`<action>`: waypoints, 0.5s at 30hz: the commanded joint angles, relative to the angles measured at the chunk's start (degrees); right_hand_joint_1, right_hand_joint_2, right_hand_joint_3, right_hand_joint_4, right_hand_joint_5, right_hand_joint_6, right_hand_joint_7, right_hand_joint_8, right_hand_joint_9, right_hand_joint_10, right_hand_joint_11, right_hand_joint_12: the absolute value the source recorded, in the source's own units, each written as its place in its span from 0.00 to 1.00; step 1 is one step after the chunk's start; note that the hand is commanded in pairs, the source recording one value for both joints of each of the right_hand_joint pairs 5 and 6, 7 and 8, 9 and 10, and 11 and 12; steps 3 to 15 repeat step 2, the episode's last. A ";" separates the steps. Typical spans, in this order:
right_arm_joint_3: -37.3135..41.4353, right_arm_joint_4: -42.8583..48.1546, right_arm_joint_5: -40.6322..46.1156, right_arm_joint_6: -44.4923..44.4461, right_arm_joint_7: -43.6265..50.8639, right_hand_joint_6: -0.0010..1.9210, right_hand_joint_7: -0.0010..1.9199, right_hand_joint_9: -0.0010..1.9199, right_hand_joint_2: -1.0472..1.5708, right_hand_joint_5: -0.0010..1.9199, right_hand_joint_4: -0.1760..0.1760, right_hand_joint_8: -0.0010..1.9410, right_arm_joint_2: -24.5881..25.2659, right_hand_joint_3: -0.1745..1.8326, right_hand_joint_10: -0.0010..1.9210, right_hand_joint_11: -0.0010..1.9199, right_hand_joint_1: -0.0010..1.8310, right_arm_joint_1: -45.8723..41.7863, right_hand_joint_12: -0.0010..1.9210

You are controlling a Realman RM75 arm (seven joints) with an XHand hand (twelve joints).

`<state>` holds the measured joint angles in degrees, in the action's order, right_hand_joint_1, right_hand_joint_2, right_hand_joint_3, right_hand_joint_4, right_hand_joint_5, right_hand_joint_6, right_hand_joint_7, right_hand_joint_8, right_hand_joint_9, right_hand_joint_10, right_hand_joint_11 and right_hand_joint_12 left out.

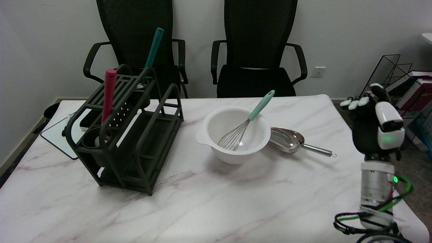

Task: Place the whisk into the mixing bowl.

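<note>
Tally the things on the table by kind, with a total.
Whisk: 1
Mixing bowl: 1
Metal scoop: 1
Dark rack: 1
Long-handled utensils standing in the rack: 2, red handle and teal handle
White board under the rack's far end: 1
Total: 7

No readable text, labels, brands or numbers anywhere in the head view. Checked the whisk (248, 122), mixing bowl (233, 135), metal scoop (290, 140), dark rack (128, 135) and the books (418, 91) at far right: book covers are too small and blurred to make out any lettering. Only indicator-type marks are green lights on the right hand (376, 123) and its wrist, no characters on them.
</note>
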<state>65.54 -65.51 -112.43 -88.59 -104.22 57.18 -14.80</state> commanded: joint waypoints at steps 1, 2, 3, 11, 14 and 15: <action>-2.97 3.86 7.11 -14.33 3.83 0.41 0.62 0.62 0.64 0.41 0.50 0.61 1.72 0.69 0.62 0.56 0.49 -8.29 0.56; -2.97 3.74 7.11 -14.30 3.83 0.41 0.63 0.62 0.64 0.41 0.50 0.62 1.69 0.69 0.62 0.56 0.49 -8.22 0.56; -2.97 3.74 7.11 -14.30 3.83 0.41 0.63 0.62 0.64 0.41 0.50 0.62 1.69 0.69 0.62 0.56 0.49 -8.22 0.56; -2.97 3.74 7.11 -14.30 3.83 0.41 0.63 0.62 0.64 0.41 0.50 0.62 1.69 0.69 0.62 0.56 0.49 -8.22 0.56; -2.97 3.74 7.11 -14.30 3.83 0.41 0.63 0.62 0.64 0.41 0.50 0.62 1.69 0.69 0.62 0.56 0.49 -8.22 0.56; -2.97 3.74 7.11 -14.30 3.83 0.41 0.63 0.62 0.64 0.41 0.50 0.62 1.69 0.69 0.62 0.56 0.49 -8.22 0.56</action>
